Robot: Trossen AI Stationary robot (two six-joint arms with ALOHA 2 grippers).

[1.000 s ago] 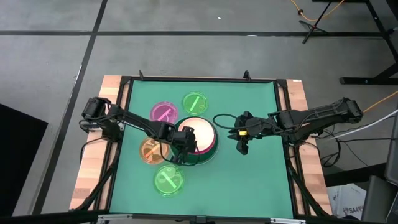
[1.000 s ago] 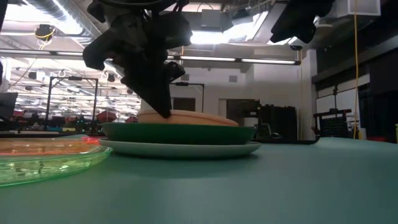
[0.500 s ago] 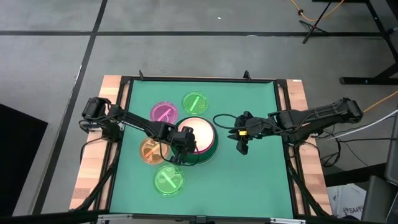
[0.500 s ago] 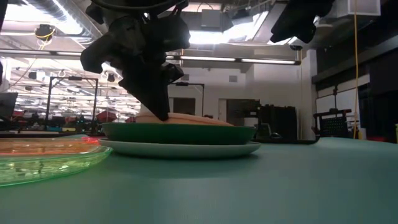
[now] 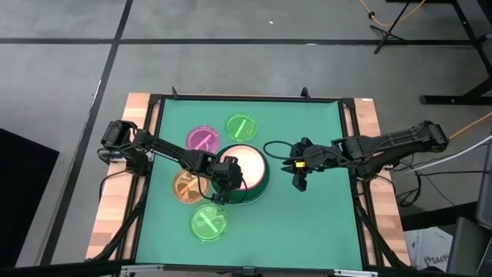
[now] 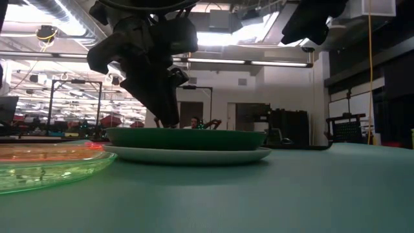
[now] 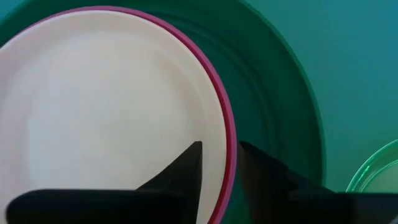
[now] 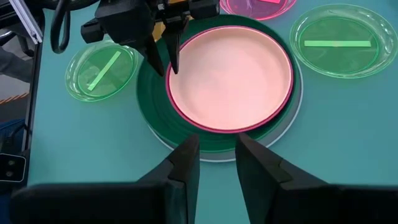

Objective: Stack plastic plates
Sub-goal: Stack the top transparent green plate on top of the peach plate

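From above, four large plates sit stacked near the middle of the green tabletop (image 5: 307, 223): a cream plate (image 5: 247, 163) on top, a hot pink plate (image 5: 254, 181) showing as a thin rim under it, then a dark green plate (image 5: 260, 190), with a pale plate at the very bottom that is hard to make out here. Around the stack lie four small see-through plates, each apart from the others: a pink plate (image 5: 203, 139), a lime plate (image 5: 241, 127), an orange plate (image 5: 187, 187) and a second lime plate (image 5: 208, 223). The left claw (image 5: 224, 182) hangs over the stack's edge on the orange plate's side. The right claw (image 5: 299, 183) hovers beside the stack, apart from it.

At table height, the dark green plate rests on the pale plate (image 6: 187, 155), and the left claw's tip points down at the stack's upper rim. The nearer lime plate shows at the edge of this picture.

The left wrist camera shows the left claw open, its two fingers (image 7: 186, 174) apart with the cream and pink rims between them, gripping nothing.

The right wrist camera shows the right claw open and empty, aimed at the stack, with the left claw at the far rim of the cream plate.
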